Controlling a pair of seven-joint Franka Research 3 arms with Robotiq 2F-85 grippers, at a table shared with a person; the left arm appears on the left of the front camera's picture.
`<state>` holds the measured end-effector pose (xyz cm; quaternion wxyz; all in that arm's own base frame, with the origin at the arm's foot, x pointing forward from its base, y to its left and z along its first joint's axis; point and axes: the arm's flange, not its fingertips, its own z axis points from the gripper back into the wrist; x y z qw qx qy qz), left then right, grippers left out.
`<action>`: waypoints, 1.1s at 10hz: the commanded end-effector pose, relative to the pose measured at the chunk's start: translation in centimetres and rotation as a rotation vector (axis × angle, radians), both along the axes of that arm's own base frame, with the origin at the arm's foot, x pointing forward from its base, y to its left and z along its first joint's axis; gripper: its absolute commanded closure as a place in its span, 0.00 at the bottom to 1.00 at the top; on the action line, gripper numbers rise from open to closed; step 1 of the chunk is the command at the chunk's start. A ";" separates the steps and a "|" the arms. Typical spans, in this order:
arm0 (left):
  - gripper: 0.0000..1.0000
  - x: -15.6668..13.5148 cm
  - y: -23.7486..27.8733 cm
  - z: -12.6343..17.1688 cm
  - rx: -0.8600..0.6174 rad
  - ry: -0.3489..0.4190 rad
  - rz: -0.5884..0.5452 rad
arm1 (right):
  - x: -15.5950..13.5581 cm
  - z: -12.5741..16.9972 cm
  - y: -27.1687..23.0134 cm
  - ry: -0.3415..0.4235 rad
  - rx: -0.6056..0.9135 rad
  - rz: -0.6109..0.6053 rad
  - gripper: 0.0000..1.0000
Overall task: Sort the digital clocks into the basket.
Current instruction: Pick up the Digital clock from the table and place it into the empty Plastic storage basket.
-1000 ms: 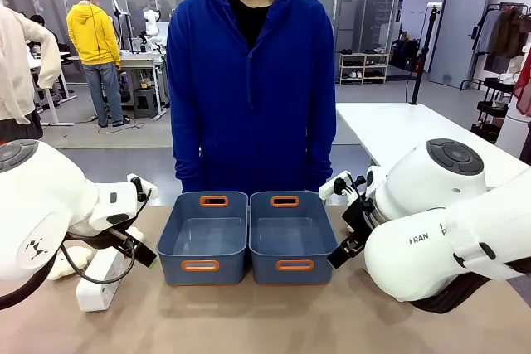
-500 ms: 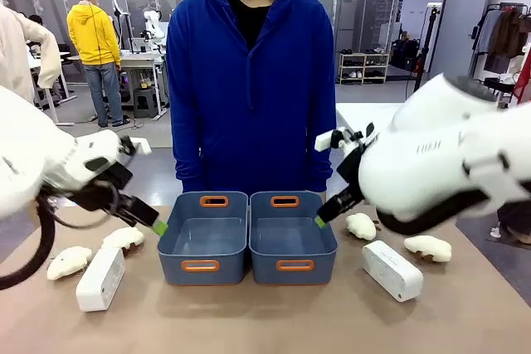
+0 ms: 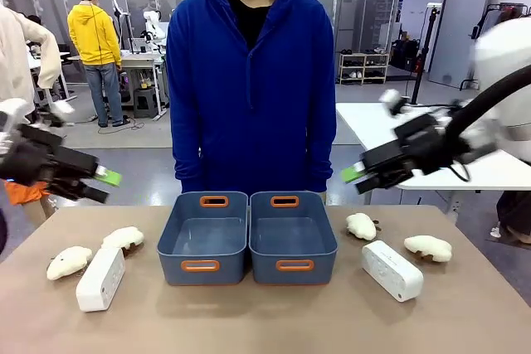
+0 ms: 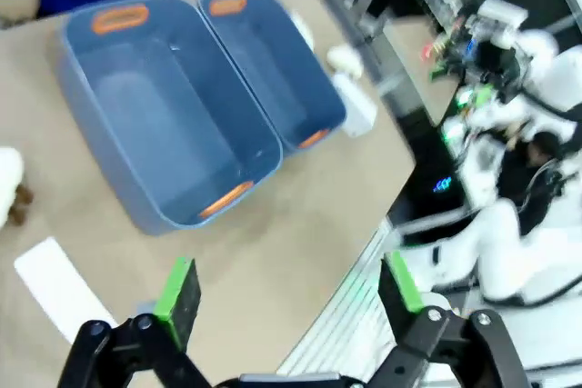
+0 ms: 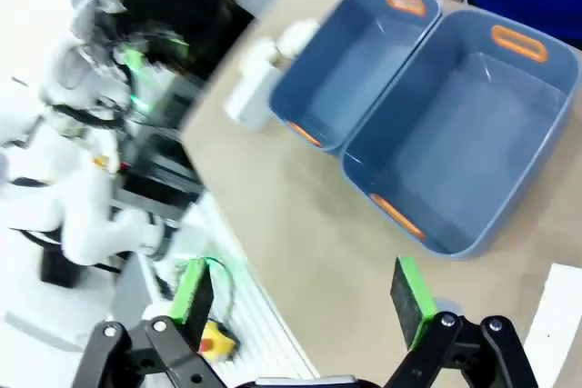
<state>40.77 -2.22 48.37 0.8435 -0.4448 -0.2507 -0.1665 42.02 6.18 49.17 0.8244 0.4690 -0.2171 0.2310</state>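
Both your arms swung outward | left gripper (image 3: 101, 185), right gripper (image 3: 358, 181) spread wide | front: white rounded plastic clocks (image 3: 100, 278) (image 3: 392, 270) well below them | wrists: slate-blue plastic baskets (image 4: 155, 120) (image 5: 473, 138), floors visible.

Even overhead lighting, bright, soft shadows. Front view sharp except for the motion-blurred arms and grippers. Both wrist views motion-blurred, with wide-angle distortion at edges.

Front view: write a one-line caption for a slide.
Open left gripper and right gripper hover high; on the table, left clock and right clock flank two empty baskets before a person.
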 end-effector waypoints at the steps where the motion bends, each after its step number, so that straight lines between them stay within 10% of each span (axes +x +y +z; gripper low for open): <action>1: 0.00 -3.4 5.3 -1.5 -0.176 -0.009 0.166 | -1.1 -2.9 -6.7 0.093 0.154 -0.164 0.00; 7: 0.00 -16.4 16.4 -1.5 -0.340 -0.137 0.635 | -12.1 -2.8 -21.2 0.099 0.315 -0.667 0.00; 11: 0.00 -12.0 22.4 1.6 -0.324 -0.140 0.653 | -10.8 -2.4 -24.1 0.069 0.322 -0.668 0.00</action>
